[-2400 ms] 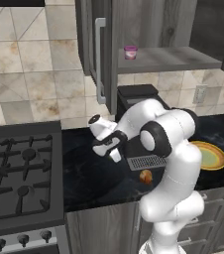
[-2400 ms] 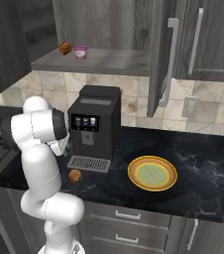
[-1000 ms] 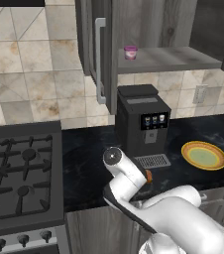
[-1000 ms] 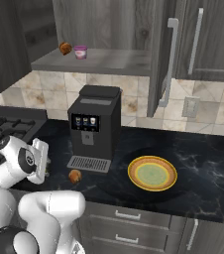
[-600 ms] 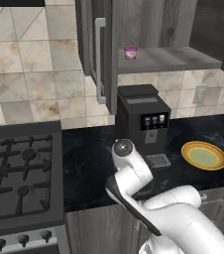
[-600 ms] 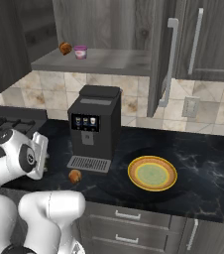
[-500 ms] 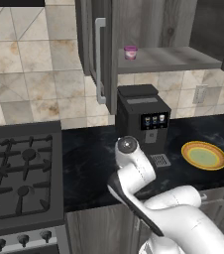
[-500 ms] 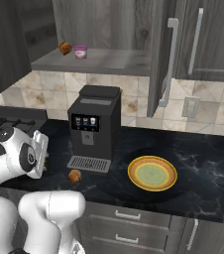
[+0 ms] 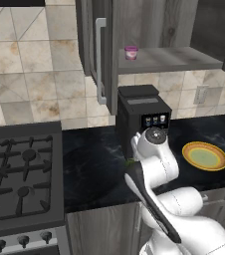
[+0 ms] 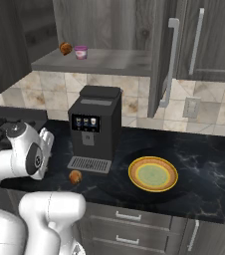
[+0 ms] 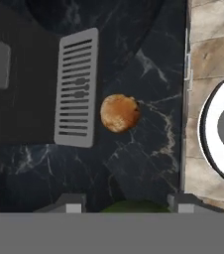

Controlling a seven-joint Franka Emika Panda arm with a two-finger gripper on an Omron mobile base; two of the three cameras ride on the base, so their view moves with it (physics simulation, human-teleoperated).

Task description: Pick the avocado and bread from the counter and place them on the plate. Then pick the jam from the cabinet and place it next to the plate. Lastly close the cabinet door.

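In the hand view my gripper [image 11: 128, 203] is shut on the avocado [image 11: 129, 206], a glossy green lump whose top shows between the two fingertips [image 11: 69, 203]. Below it on the black counter [image 11: 134, 163] lies the bread [image 11: 120, 112], an orange-brown lump beside the coffee machine's drip grille. The bread [image 10: 75, 177] also lies near the counter's front edge, left of the yellow plate [image 10: 153, 174]. A green sliver of avocado [image 9: 129, 162] peeks out beside the arm. The pink jam [image 9: 131, 52] stands on the cabinet shelf [image 9: 169, 59]. The cabinet door [image 10: 164, 60] stands open.
A black coffee machine [image 10: 94, 124] stands on the counter between the arm and the plate [image 9: 205, 156]. A gas stove [image 9: 20, 169] is to the left. A brown lump [image 10: 64, 48] sits beside the jam [image 10: 80, 51] on the shelf. Drawers run below the counter front.
The arm has swung to the right, toward the coffee machine, and risen a little. Bread, plate, jam and cabinet door have not moved.
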